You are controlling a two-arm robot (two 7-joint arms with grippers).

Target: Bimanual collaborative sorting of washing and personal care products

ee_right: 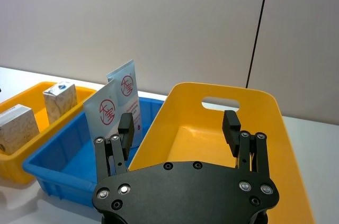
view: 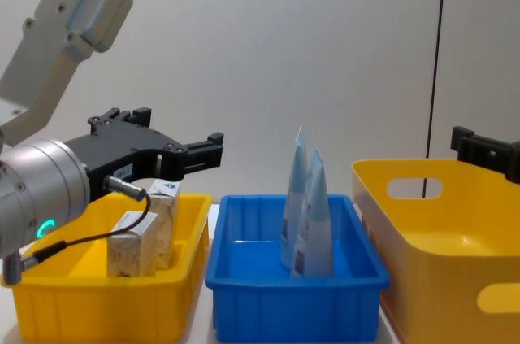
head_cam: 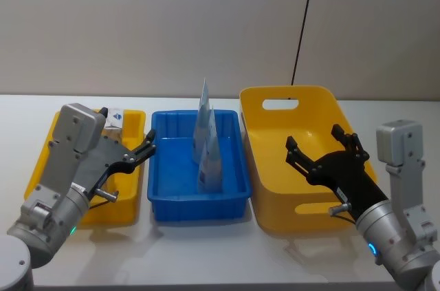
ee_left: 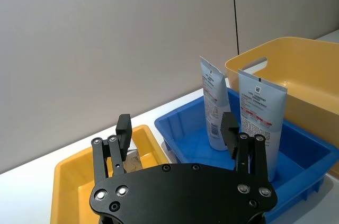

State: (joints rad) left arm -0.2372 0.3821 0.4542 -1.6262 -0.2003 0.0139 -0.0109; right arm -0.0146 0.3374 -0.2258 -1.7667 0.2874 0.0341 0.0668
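Two cartons (view: 130, 256), two tubes (view: 315, 230), two yellow bins (head_cam: 320, 98), one blue bin (head_cam: 199, 208).

White table (head_cam: 206, 253), small yellow bin (head_cam: 127, 210) left, blue bin (head_cam: 196, 210) middle, large yellow bin (head_cam: 313, 217) right

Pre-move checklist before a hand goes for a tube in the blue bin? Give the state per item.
1. Left hand open and empty: ok, it is above the small yellow bin.
2. Right hand open and empty: ok, it is above the large yellow bin.
3. Two squeeze tubes upright in the blue bin: ok.
4. Tubes far enough apart to pick one alone: cannot tell. They overlap in the head and chest views.
5. Two cartons inside the small yellow bin, below the left hand and not touching it: ok.
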